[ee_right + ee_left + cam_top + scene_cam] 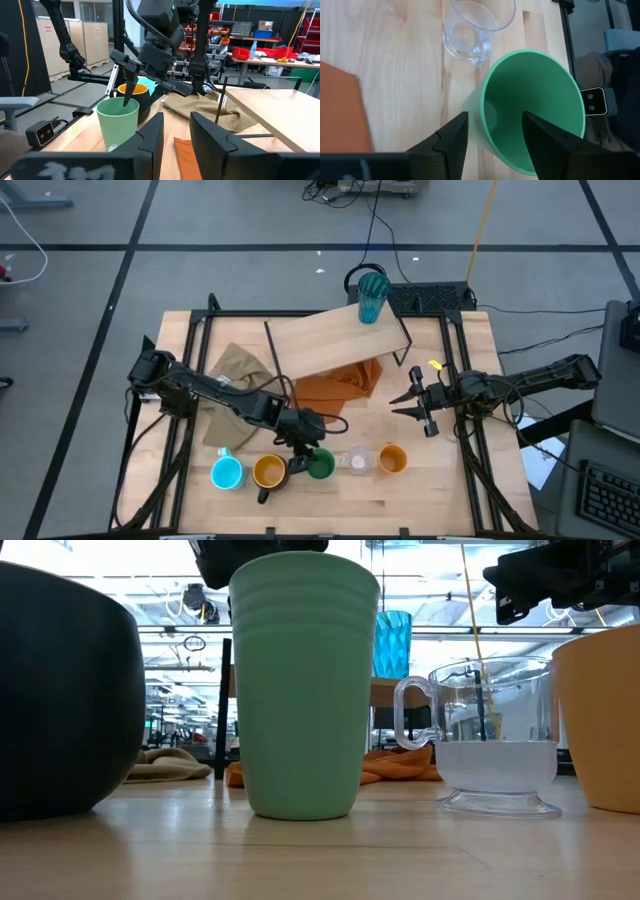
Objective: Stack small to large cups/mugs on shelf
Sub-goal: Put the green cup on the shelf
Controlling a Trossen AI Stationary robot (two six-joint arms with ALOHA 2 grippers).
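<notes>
The left claw (308, 460) straddles the rim of the green cup (320, 467) at 6 o'clock on the counter (440, 500), fingers spread, one inside and one outside. The right claw (416, 406) hovers at 3 o'clock, fingers narrow, holding nothing. The teal tumbler (372, 297) stands on the shelf (330, 340) at 12 o'clock.

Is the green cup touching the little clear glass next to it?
Apart. The low view shows open background between the green cup and the clear glass.

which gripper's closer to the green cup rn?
Left. The left gripper is at the green cup, one finger inside its rim. The right gripper hangs well off, near the shelf.
</notes>
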